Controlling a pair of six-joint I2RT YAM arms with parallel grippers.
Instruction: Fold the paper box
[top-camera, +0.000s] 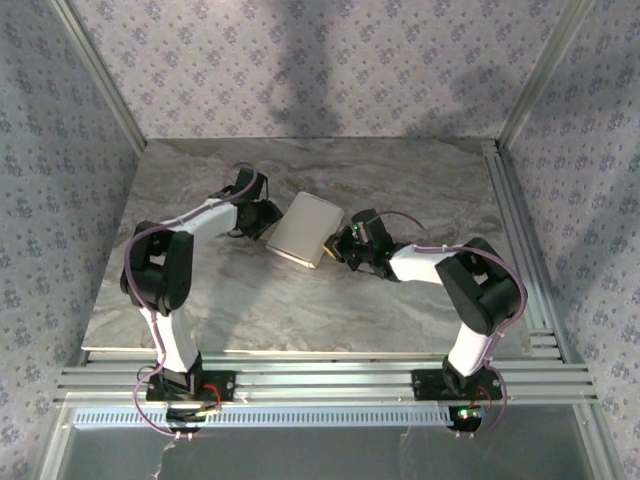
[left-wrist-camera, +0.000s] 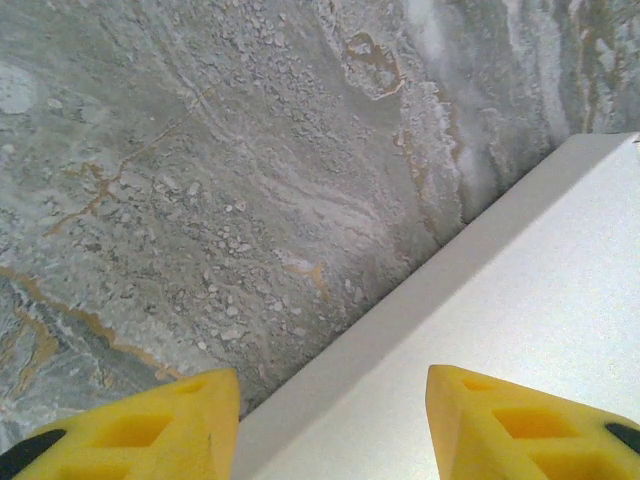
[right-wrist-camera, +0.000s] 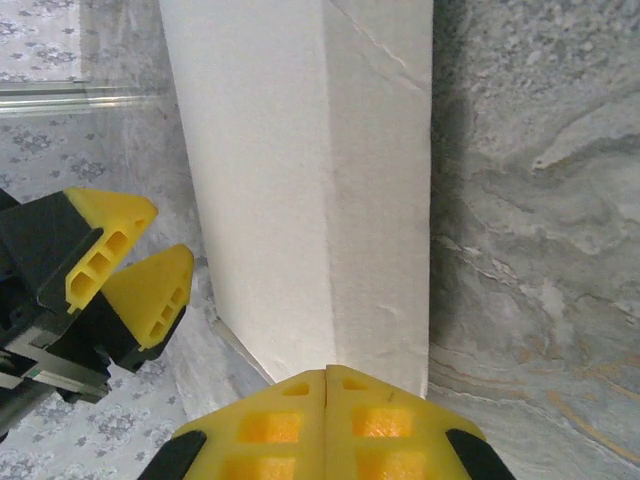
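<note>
Paper box (top-camera: 305, 229) lies on open table (top-camera: 300, 310), left tool (left-wrist-camera: 330, 378) apart at one edge, right tool (right-wrist-camera: 327, 374) together opposite.

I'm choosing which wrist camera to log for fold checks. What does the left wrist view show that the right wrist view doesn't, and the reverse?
Left wrist view: the left end effector seen from its own side, open, with one finger over the paper box's flat white panel and the other over the marble table.
Right wrist view: the right end effector shut, its tips at the box's near edge; a crease running along the box; the patterned wall.
Both: the white box on the marble table, and the left end effector's yellow fingers standing apart.
</note>
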